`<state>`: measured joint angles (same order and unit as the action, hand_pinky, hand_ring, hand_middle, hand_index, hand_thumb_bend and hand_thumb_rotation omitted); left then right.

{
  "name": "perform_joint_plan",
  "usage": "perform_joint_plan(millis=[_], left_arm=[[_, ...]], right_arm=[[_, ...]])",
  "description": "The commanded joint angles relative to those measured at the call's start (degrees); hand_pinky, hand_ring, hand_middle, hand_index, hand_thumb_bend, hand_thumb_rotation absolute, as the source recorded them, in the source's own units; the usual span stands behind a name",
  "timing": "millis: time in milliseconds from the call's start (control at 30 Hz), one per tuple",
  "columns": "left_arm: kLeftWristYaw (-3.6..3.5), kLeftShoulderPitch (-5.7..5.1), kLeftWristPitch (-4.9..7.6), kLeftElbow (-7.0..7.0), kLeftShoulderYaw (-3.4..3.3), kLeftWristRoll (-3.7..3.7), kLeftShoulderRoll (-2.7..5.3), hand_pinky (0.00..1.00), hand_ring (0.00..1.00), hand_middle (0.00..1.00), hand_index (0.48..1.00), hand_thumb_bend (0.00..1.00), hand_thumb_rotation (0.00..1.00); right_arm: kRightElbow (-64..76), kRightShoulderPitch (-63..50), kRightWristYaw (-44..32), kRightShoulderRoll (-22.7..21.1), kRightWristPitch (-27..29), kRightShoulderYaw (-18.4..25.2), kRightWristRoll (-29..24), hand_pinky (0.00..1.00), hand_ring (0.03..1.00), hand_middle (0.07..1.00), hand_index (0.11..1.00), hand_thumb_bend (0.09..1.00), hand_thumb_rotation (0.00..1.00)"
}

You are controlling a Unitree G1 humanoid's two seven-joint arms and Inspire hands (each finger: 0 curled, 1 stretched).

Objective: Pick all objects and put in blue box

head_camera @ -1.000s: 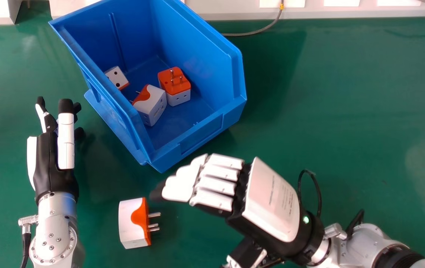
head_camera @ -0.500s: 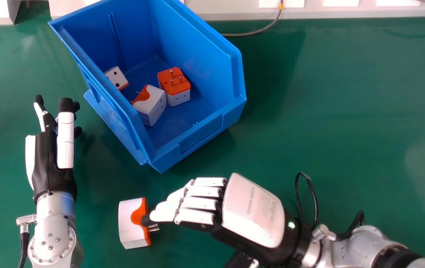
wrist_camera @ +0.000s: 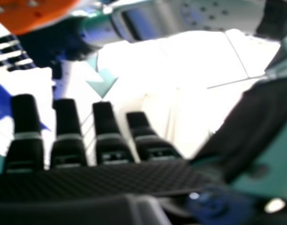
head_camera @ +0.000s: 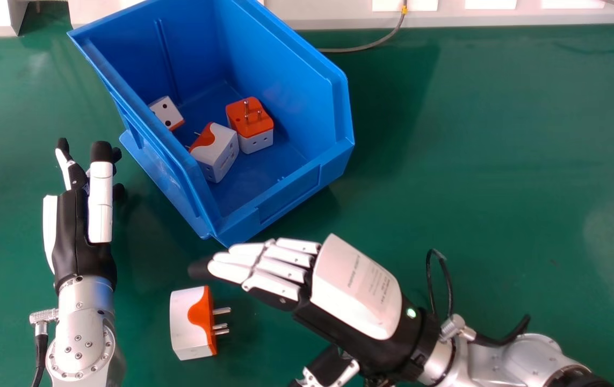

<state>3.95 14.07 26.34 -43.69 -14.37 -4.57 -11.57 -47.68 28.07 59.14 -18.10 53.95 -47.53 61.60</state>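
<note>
Item: you are viewing one blocky white-and-orange plastic plug adapter (head_camera: 184, 325), lying on the green table (head_camera: 478, 161) between seven and eight o'clock; its metal prongs are pointing to three, its body's long axis running roughly twelve to six. Your right hand (head_camera: 359, 290), toward two from it, is keeping straight fingers slightly apart; your left hand (head_camera: 76, 231), toward nine, is showing straight fingers. The blue plastic box (head_camera: 290, 191), toward ten, is holding three similar adapters (head_camera: 219, 153).
</note>
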Motion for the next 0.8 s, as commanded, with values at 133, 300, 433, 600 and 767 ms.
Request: perform_joint_plan(millis=[133, 300, 433, 600, 767], left_arm=[[0.39, 1.09, 0.36, 0.53, 0.2, 0.24, 0.36, 0.86, 0.9, 0.87, 0.938, 0.95, 1.0], [0.67, 1.28, 0.22, 0.32, 0.28, 0.45, 0.38, 0.86, 0.9, 0.87, 0.938, 0.95, 1.0], [0.73, 1.34, 0.09, 0.39, 0.31, 0.32, 0.55, 0.86, 0.9, 0.87, 0.938, 0.95, 1.0], [0.97, 1.59, -0.21, 0.36, 0.3, 0.34, 0.6, 0.86, 0.9, 0.87, 0.938, 0.95, 1.0], [1.2, 1.55, -0.28, 0.57, 0.36, 0.32, 0.66, 0.86, 0.9, 0.87, 0.938, 0.95, 1.0]], right_arm=[[3.14, 1.01, 0.02, 2.21, -3.13, 2.79, -0.93, 0.68, 0.82, 0.862, 0.896, 0.776, 0.52], [2.65, 1.82, -3.46, 3.99, -5.73, 2.9, -1.32, 0.68, 0.815, 0.855, 0.89, 0.799, 0.53], [5.02, -0.12, -17.89, 3.88, -9.14, 4.14, -5.74, 0.68, 0.815, 0.849, 0.886, 0.817, 0.54], [14.87, -3.94, -40.56, 3.15, -18.73, 6.1, -11.3, 0.68, 0.821, 0.852, 0.879, 0.828, 0.52], [27.25, -9.14, -59.91, 4.6, -33.26, 7.69, -14.0, 0.67, 0.831, 0.864, 0.875, 0.838, 0.47]])
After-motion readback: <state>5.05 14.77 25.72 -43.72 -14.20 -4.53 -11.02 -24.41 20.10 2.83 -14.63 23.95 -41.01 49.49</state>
